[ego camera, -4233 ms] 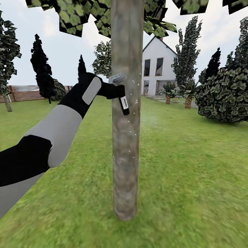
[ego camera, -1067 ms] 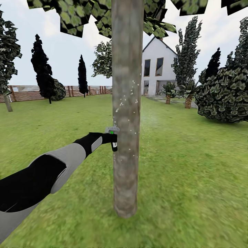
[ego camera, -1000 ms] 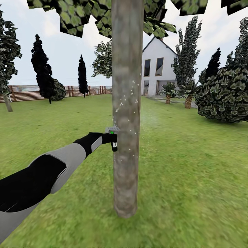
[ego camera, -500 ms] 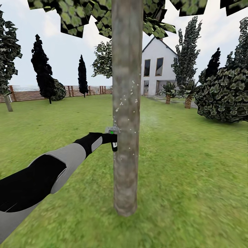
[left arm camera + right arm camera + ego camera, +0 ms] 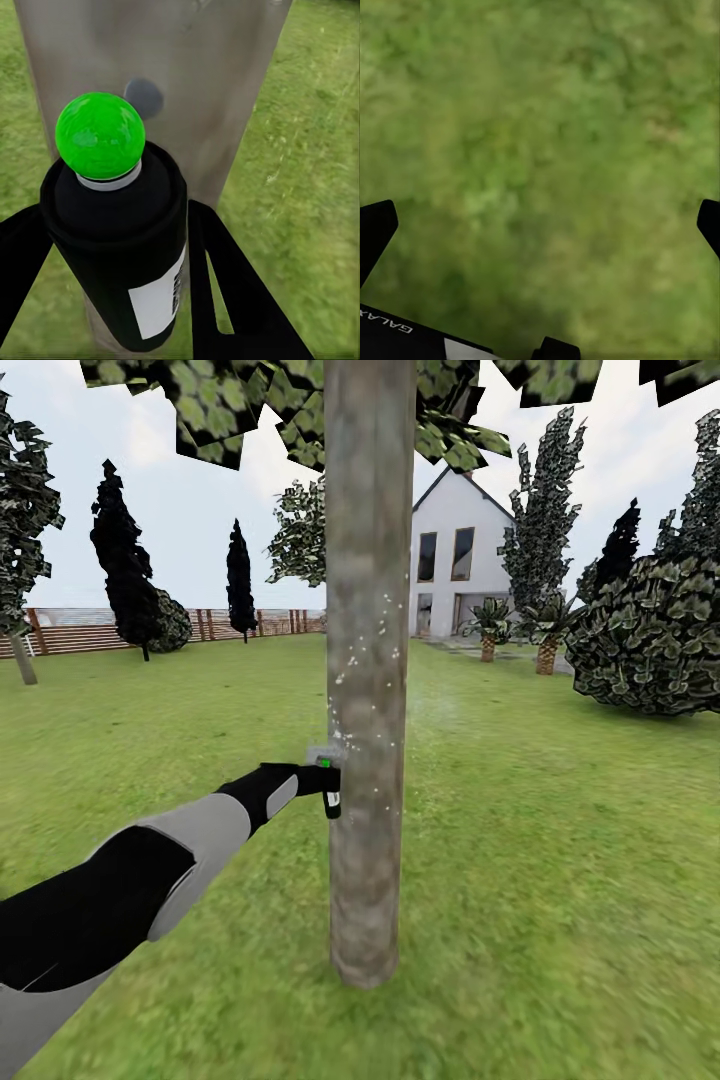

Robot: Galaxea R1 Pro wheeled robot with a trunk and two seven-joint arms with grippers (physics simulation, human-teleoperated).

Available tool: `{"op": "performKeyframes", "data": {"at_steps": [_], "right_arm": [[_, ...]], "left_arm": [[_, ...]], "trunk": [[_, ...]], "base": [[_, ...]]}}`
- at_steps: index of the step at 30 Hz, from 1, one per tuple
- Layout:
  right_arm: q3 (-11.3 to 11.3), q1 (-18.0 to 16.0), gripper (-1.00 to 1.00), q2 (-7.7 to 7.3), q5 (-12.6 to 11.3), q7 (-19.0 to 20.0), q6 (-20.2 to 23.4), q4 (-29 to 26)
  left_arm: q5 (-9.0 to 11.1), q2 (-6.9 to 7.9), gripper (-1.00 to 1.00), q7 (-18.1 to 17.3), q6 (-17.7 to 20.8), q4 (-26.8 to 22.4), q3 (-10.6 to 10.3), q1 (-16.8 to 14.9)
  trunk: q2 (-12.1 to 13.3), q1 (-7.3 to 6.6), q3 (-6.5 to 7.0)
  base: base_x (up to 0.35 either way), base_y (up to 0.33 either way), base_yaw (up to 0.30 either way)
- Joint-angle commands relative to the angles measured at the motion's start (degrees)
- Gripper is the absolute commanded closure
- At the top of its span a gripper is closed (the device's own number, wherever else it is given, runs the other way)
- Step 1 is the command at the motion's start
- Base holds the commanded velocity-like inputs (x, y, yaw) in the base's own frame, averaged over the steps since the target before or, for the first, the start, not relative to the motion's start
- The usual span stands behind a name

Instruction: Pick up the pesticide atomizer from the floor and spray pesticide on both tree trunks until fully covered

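Head view: the left arm reaches forward from the near left, and the left gripper (image 5: 325, 785) holds the pesticide atomizer (image 5: 328, 778) right against the left side of the tree trunk (image 5: 368, 680), about halfway up its visible height. A green dot shows on the sprayer's top. Small white specks dot the bark above and beside it. The lawn (image 5: 560, 840) spreads all round; a brown slat fence (image 5: 120, 628) runs along the far left, and a white house (image 5: 462, 565) stands far off to the right of the trunk.

Left wrist view: the jaws pinch the atomizer's (image 5: 120, 232) dark body from both sides, its green cap close to the grey trunk (image 5: 217, 97).

Right wrist view: the right gripper (image 5: 540, 225) hangs over blurred grass, its jaws spread wide
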Motion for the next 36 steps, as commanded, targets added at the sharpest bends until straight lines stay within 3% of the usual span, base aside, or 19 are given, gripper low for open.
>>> {"op": "performKeyframes", "data": {"at_steps": [1,4,6,9,19,23,27,29,30,31,36], "right_arm": [[0.01,0.00,-1.00,0.00,0.00,0.00,0.00,0.00],[0.01,0.00,-1.00,0.00,0.00,0.00,0.00,0.00],[0.02,0.00,-1.00,0.00,0.00,-0.02,0.00,0.00],[0.02,0.00,-1.00,0.00,0.00,-0.02,0.00,0.00],[-0.05,0.00,-1.00,0.00,0.00,0.00,0.00,0.00],[-0.03,0.00,-1.00,0.00,0.00,-0.01,0.00,0.00],[0.02,0.00,-1.00,0.00,0.00,-0.05,0.00,0.00],[0.05,0.00,-1.00,-0.01,0.00,-0.03,0.00,0.00],[0.07,0.00,-1.00,-0.03,0.00,-0.07,0.00,0.00],[0.07,0.00,-1.00,-0.05,0.00,-0.08,0.00,-0.02],[0.03,0.00,-1.00,-0.07,-0.03,-0.09,-0.05,-0.04]], "left_arm": [[0.02,0.00,1.00,0.05,0.00,-0.02,0.10,0.48],[-0.02,0.00,1.00,0.09,-0.10,-0.04,0.10,1.82],[-0.04,0.00,1.00,0.09,-3.27,-0.02,0.10,3.58],[-0.04,-0.07,1.00,0.10,-4.78,-0.01,0.07,4.76],[-0.04,-0.09,1.00,0.09,-5.51,-0.01,0.09,9.16],[-0.11,-0.09,1.00,0.10,-9.09,-0.01,0.03,11.62],[-0.23,-0.09,1.00,0.12,-9.69,-0.01,0.05,12.91],[-1.58,-0.09,1.00,0.12,-10.75,-0.01,0.03,13.95],[-3.75,-0.28,1.00,0.12,-13.29,-0.01,-0.06,14.92],[-4.37,-0.60,1.00,0.12,-14.07,-0.01,-0.15,15.58],[-4.93,-0.60,1.00,0.19,-15.03,-0.01,-0.03,17.36]], "trunk": [[0.00,0.00,0.00],[0.00,0.00,0.00],[0.00,0.00,0.00],[0.00,0.00,0.00],[0.00,0.00,0.00],[0.00,0.00,0.00],[0.00,0.00,0.00],[0.00,0.00,0.00],[0.00,0.00,0.00],[0.00,0.00,0.00],[0.00,0.00,0.00]], "base": [[0.000,0.000,0.000],[0.000,0.000,0.000],[0.000,0.000,0.000],[0.000,0.000,0.000],[0.000,0.000,0.000],[0.000,0.000,0.000],[0.000,0.000,0.000],[0.000,0.000,0.000],[0.000,0.000,0.000],[0.000,0.000,0.000],[0.000,0.000,0.000]]}}
